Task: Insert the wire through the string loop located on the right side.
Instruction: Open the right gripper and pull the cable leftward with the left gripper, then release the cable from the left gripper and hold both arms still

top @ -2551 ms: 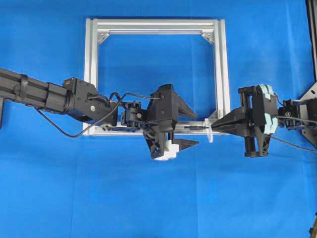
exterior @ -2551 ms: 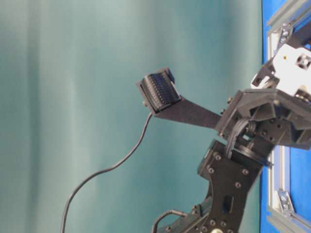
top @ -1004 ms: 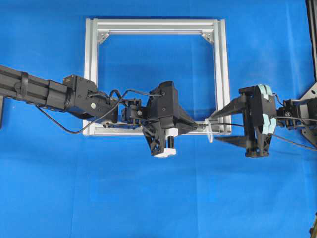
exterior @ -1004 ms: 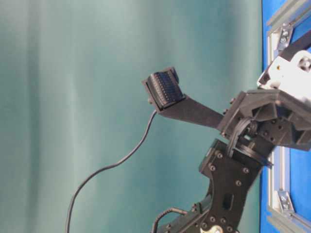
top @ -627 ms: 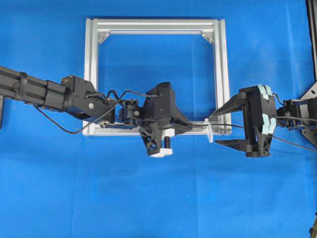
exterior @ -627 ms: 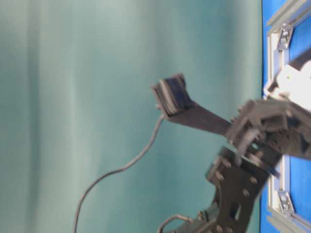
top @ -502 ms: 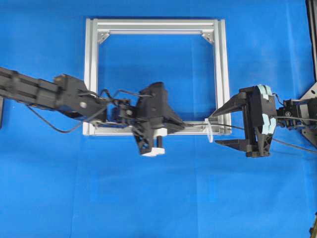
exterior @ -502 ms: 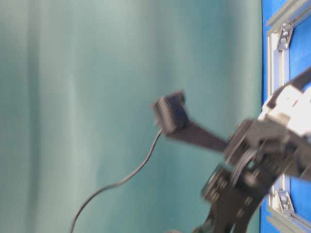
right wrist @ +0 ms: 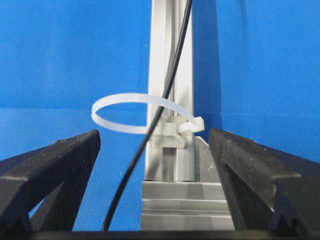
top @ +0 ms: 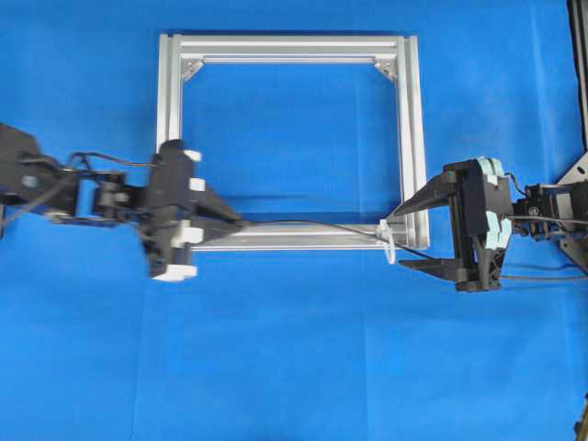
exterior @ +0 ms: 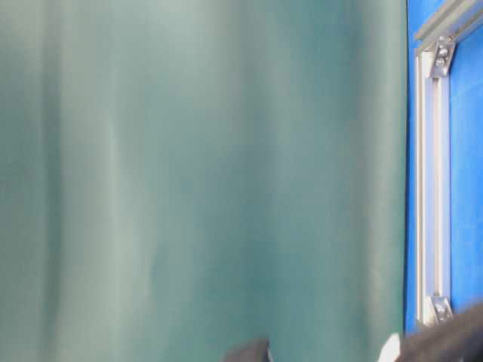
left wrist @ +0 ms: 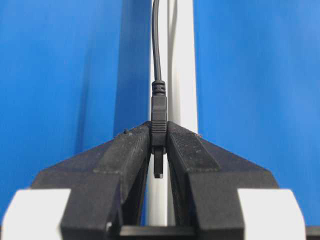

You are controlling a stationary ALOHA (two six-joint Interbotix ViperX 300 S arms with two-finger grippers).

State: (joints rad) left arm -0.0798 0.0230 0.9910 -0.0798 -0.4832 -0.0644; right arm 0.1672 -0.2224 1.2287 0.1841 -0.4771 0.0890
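Clamping the small dark plug end of the thin black flexible wire [left wrist: 159,125], the left gripper [top: 234,221] is sitting at the left end of the front rail of the square silver aluminium frame [top: 412,119]. The left wrist view is showing both fingers pressing on the plug body, its tip poking back between them.

The wire is running from there along the front rail to the right and passing through the small whitish translucent string loop [right wrist: 142,114] at the frame's front-right corner; the right wrist view is showing the black line crossing inside the ring. Past the loop it is trailing off toward the right arm.

The right gripper [top: 421,234] is standing with jaws spread wide, one finger either side of the loop, gripping nothing.

Handling, as a judgement: the wire is looking light and limp, so it is likely sagging and swinging wherever it is unsupported. The moulded plug is the only stiff part, hence the best place to grip. The loop is looking thin and springy, probably easy to bend or knock.

Hard to make out: the table-level view is showing mostly teal backdrop and a blurred dark edge, so nothing useful there. The overhead view is not resolving whether the wire is touching the loop, and where the wire ends beyond the right arm is cut off.
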